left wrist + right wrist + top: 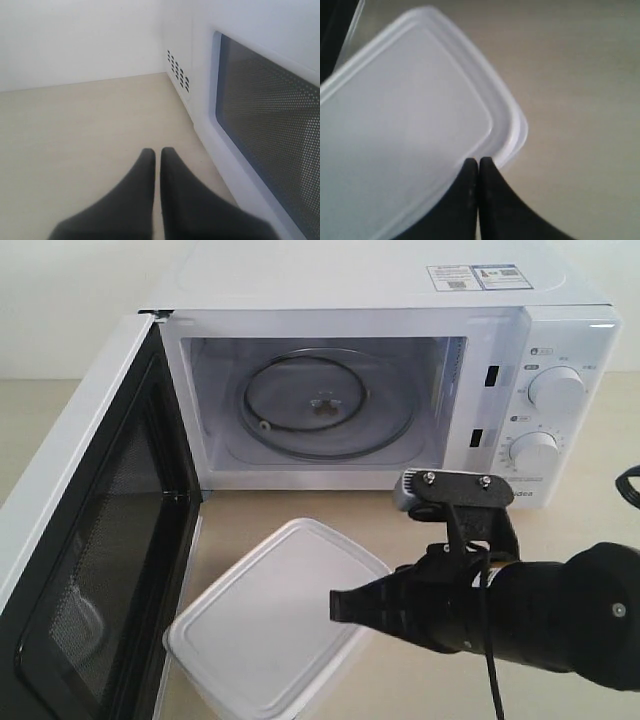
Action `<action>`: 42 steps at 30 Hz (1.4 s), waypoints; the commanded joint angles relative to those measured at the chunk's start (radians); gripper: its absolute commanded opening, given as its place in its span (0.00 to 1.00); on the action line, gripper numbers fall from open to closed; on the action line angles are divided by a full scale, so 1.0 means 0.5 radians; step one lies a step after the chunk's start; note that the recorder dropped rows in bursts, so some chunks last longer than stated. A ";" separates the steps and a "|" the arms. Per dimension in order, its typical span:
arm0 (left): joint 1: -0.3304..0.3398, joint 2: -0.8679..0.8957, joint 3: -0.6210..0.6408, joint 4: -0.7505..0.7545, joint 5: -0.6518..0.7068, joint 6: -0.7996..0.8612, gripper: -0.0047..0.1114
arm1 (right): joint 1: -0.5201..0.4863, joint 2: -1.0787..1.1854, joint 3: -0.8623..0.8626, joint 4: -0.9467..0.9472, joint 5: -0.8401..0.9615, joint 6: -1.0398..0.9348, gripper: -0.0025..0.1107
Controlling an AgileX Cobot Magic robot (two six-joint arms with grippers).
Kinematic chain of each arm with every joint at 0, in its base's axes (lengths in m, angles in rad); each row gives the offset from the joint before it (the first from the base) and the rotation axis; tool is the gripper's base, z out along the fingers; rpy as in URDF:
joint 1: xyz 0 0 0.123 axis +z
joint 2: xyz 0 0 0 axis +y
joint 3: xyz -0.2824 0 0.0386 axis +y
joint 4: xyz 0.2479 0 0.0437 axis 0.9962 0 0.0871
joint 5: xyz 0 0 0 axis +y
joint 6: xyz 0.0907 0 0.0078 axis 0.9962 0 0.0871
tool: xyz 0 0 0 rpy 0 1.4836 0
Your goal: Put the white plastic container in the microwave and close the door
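One translucent-white rectangular plastic container [272, 630]. Your black left gripper [157, 152] and right gripper [478, 161] are both pinched closed. The container's edge sits just nine o'clock of the right fingertips [345, 606].

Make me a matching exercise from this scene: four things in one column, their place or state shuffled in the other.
Things
1. container
2. door
3. turntable
4. right hand

Place or state
A. shut, tips by a lid's corner
B. inside the microwave
C. swung open
D. on the table, outside the microwave

Pairs: 1-D, 2-C, 3-B, 4-A
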 commanded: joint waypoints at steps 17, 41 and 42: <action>0.006 -0.006 0.006 -0.016 0.008 -0.021 0.08 | -0.164 -0.722 -0.010 0.531 0.523 -0.305 0.02; 0.006 -0.006 0.006 -0.016 0.008 -0.021 0.08 | -0.160 -0.698 0.271 0.912 0.802 -0.556 0.02; 0.006 -0.006 0.006 -0.016 0.008 -0.021 0.08 | -0.160 -0.698 0.270 0.912 0.802 -0.613 0.02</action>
